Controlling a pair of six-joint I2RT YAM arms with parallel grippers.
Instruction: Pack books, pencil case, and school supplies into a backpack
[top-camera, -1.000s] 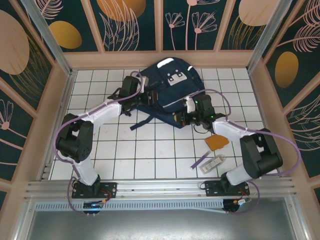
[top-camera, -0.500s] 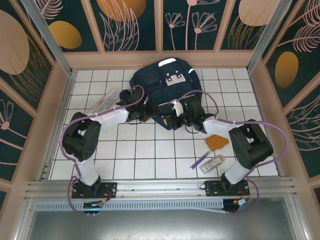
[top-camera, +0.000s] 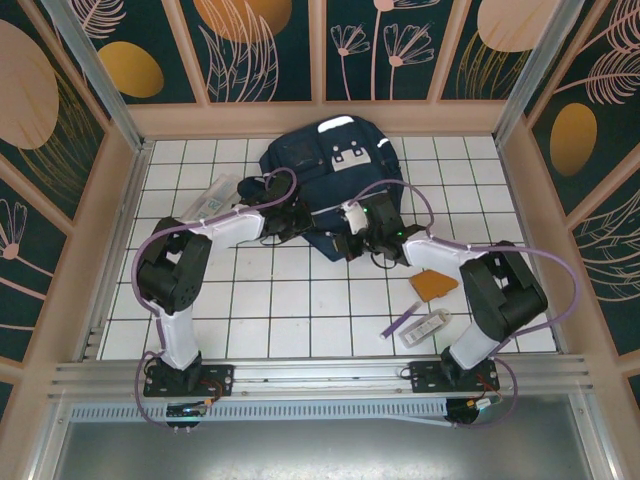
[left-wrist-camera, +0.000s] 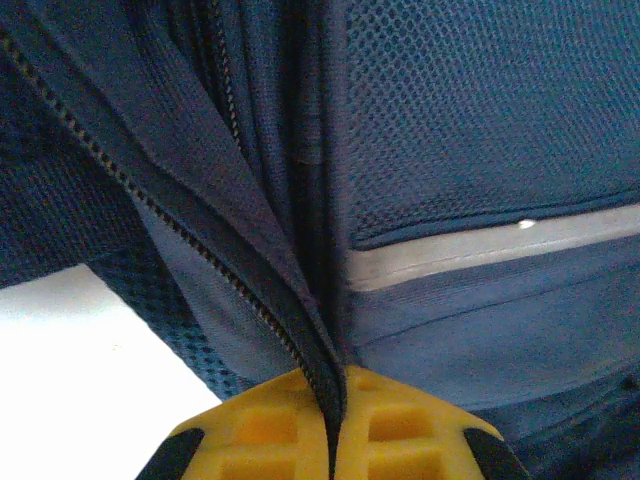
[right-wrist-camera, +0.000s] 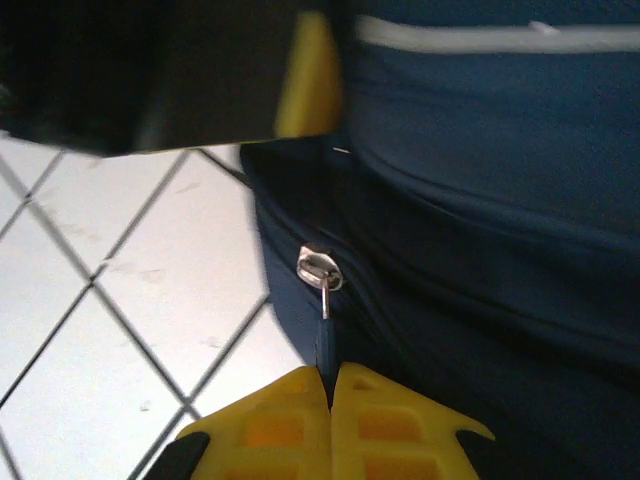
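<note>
Firmly, left pincer (left-wrist-camera: 335, 405) clamps backpack (left-wrist-camera: 480, 130) fabric.

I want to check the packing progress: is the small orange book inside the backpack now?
No, the orange book lies on the tiled table, in the open and apart from the backpack.

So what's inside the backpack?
The backpack fabric covers its interior, so contents are hidden. The left gripper pinches the zipper edge, the right gripper the zipper pull.

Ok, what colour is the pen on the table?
The pen is purple; the top external view shows it best.
</note>
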